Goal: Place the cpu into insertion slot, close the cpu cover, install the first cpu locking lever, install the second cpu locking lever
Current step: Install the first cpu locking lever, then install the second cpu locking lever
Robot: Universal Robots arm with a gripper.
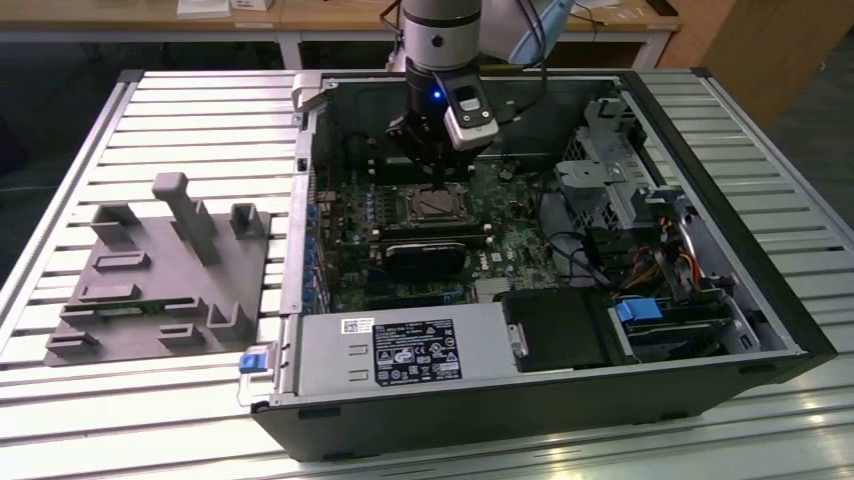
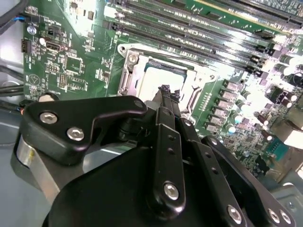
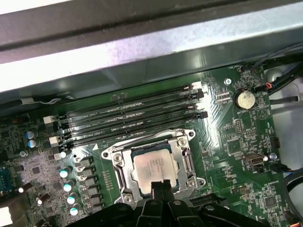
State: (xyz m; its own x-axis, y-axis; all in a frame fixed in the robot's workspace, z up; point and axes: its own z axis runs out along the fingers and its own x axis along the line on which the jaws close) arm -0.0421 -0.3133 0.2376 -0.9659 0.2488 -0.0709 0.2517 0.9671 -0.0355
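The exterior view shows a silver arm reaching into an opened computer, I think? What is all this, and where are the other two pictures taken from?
It is a robot arm with a gripper at its tip, hanging over an open computer case that lies on a slatted metal table. A grey holder sits at the exterior view's left. The two wrist views come from cameras riding on the arm, looking past the gripper. They show the cpu lying on the green motherboard, the cpu cover framing it. The gripper is shut near its edge, holding nothing visible.
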